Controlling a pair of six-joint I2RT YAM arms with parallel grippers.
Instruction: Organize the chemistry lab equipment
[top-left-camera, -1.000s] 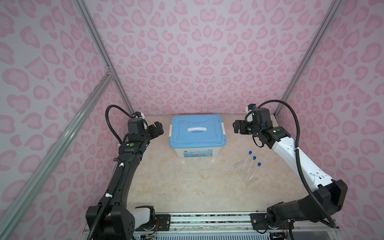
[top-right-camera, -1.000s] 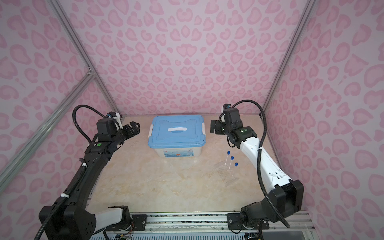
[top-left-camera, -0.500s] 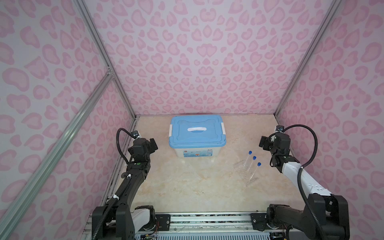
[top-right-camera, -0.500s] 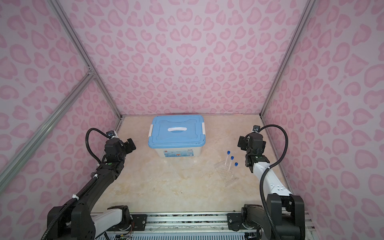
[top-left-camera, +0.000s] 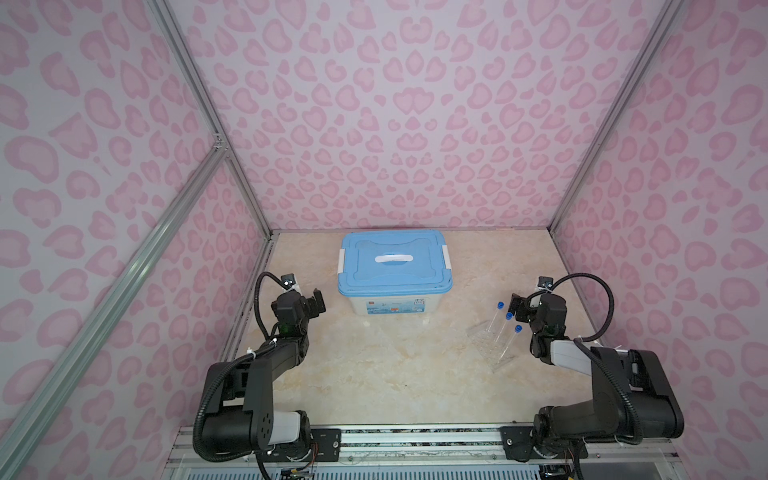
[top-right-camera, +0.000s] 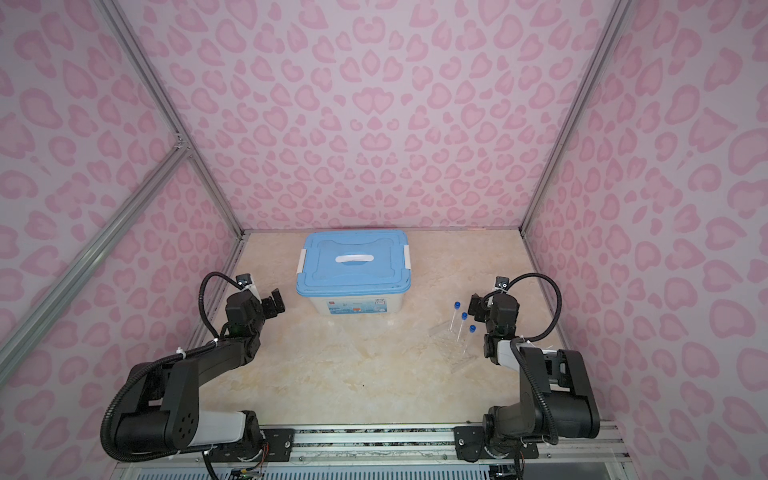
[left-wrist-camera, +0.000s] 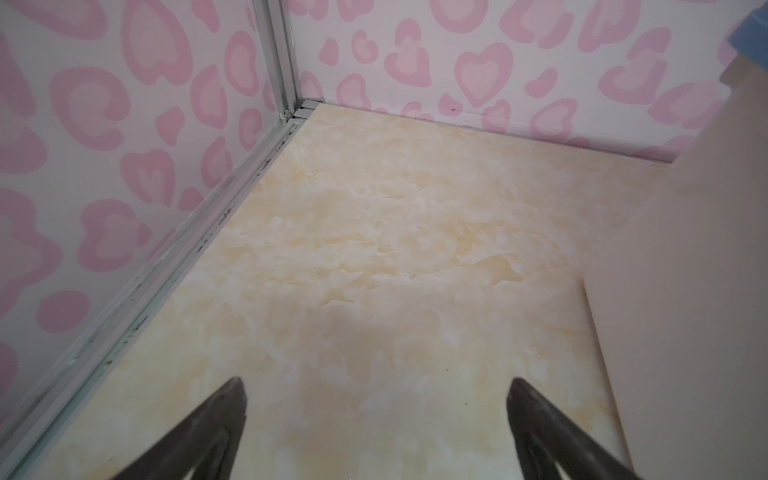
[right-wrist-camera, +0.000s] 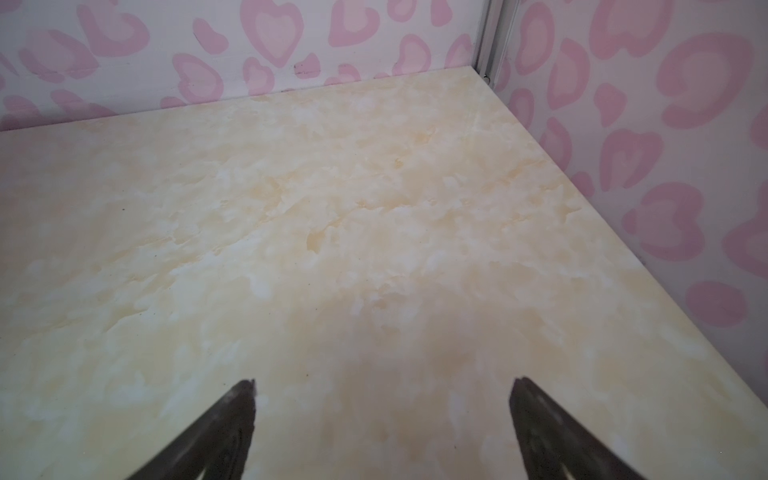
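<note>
Top views. A large white plastic bin (top-left-camera: 390, 306) (top-right-camera: 353, 308) stands at 12 o'clock from the centre of the beige marbled tabletop (top-left-camera: 395, 374) (top-right-camera: 332, 374), near the back wall. A flat blue lid (top-left-camera: 395, 249) (top-right-camera: 353, 241) with a white handle is seated on it. At 3 o'clock from the table centre stands a clear plastic tube rack (top-left-camera: 484, 343) (top-right-camera: 446, 347). Three long clear test tubes with blue caps (top-left-camera: 503, 330) (top-right-camera: 460, 330) sit in it, caps uppermost, in a row. The left gripper (top-left-camera: 316, 305) (top-right-camera: 274, 305) hangs at 9 o'clock from the bin's front wall, apart from it. Its jaws are spread and nothing is between them. The right gripper (top-left-camera: 517, 309) (top-right-camera: 476, 309) sits at 3 o'clock from the tube caps, close beside them. Contact with the caps cannot be judged here. Both arms are folded low near the front rail.

Left wrist view. The left gripper (left-wrist-camera: 376, 386) is released. Its dark fingers (left-wrist-camera: 216, 424) stand wide apart over bare tabletop. The bin's white wall (left-wrist-camera: 685, 291) rises close alongside, and a corner of the blue lid (left-wrist-camera: 752, 37) shows above it. Pink heart-patterned walls (left-wrist-camera: 124, 124) meet at the corner ahead.

Right wrist view. The right gripper (right-wrist-camera: 384, 384) is likewise released, its fingers (right-wrist-camera: 224, 419) parted wide and gripping nothing. Only tabletop and the walls lie ahead.
</note>
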